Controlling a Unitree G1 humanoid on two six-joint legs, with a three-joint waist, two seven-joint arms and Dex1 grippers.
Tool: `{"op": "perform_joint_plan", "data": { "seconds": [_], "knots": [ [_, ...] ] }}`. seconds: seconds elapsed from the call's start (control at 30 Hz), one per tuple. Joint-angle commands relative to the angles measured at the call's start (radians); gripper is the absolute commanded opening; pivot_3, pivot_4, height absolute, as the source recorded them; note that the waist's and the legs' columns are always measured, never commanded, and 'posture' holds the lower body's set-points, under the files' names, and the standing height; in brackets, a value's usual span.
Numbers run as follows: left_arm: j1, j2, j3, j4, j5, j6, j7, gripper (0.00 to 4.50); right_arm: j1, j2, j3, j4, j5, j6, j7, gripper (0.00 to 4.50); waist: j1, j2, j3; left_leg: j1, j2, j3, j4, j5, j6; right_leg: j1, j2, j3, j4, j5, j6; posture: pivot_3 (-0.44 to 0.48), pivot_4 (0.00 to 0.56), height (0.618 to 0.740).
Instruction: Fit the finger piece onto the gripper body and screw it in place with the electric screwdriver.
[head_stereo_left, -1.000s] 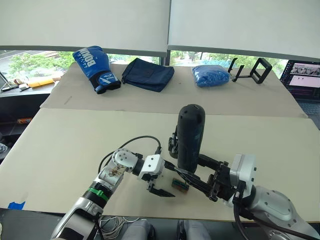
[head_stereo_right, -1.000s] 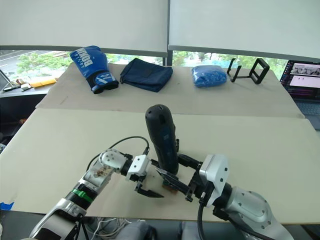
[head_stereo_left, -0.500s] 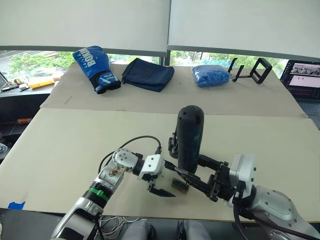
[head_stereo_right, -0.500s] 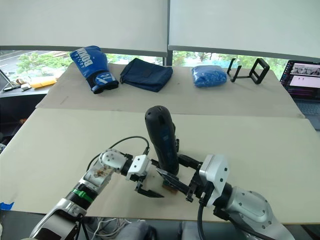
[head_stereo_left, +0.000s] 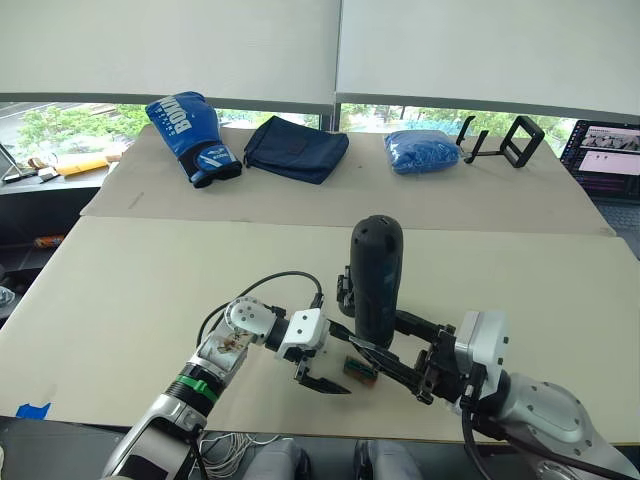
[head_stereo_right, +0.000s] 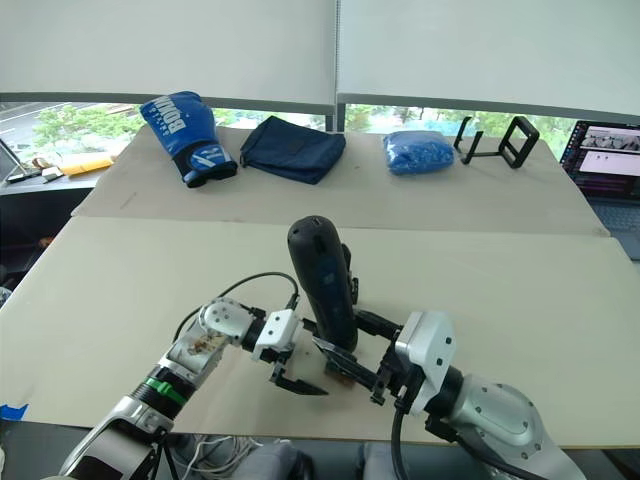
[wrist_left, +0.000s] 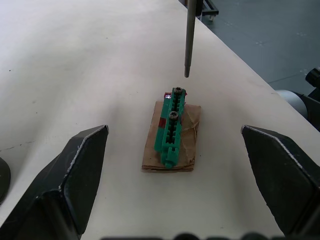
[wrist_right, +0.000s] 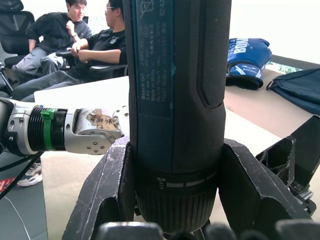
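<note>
My right gripper (head_stereo_left: 385, 345) is shut on the electric screwdriver (head_stereo_left: 375, 275), which stands nearly upright with its rounded end up. Its thin metal bit (wrist_left: 189, 37) hangs just above a small green screw holder (wrist_left: 172, 127) on a brown card. That holder (head_stereo_left: 359, 369) lies near the table's front edge. My left gripper (head_stereo_left: 320, 383) is open right beside it, a finger on either side in the left wrist view. A chunky black block, seemingly the gripper body (head_stereo_left: 345, 288), stands just behind the screwdriver, partly hidden by it. The finger piece is out of view.
On the far table lie a blue boxing glove (head_stereo_left: 193, 135), a dark navy bag (head_stereo_left: 295, 148), a blue bundle (head_stereo_left: 420, 150) and a black stand (head_stereo_left: 502, 140). A laptop (head_stereo_left: 605, 150) sits at the right edge. Seated people (wrist_right: 75, 40) show beyond the table.
The screwdriver's top has shifted slightly left and lower with my right gripper. The left gripper and green holder have not moved.
</note>
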Motion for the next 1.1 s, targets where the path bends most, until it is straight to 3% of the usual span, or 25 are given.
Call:
{"op": "perform_joint_plan", "data": {
  "seconds": [0.03, 0.33, 1.1],
  "knots": [
    [-0.012, -0.005, 0.000, -0.023, -0.012, -0.012, -0.001, 4.50, -0.001, 0.014, -0.001, -0.022, -0.009, -0.043, 0.006, 1.90, 0.000, 0.000, 0.000, 0.000, 0.000, 0.000, 0.000, 0.000, 0.000, 0.000, 0.000, 0.000, 0.000, 0.000, 0.000, 0.000, 0.150, 0.740],
    [-0.012, -0.003, 0.001, -0.024, -0.013, -0.010, -0.003, 4.50, -0.052, 0.031, -0.013, 0.057, -0.012, -0.057, 0.044, 1.90, -0.001, 0.000, 0.000, 0.000, 0.000, 0.000, 0.000, 0.000, 0.000, 0.000, 0.000, 0.000, 0.000, 0.000, 0.000, 0.000, 0.150, 0.740],
    [-0.012, 0.000, 0.010, -0.032, -0.024, 0.013, 0.002, 4.50, -0.028, 0.025, -0.028, 0.014, 0.006, -0.068, 0.058, 1.90, 0.000, 0.000, 0.000, 0.000, 0.000, 0.000, 0.000, 0.000, 0.000, 0.000, 0.000, 0.000, 0.000, 0.000, 0.000, 0.000, 0.150, 0.740]
  ]
}}
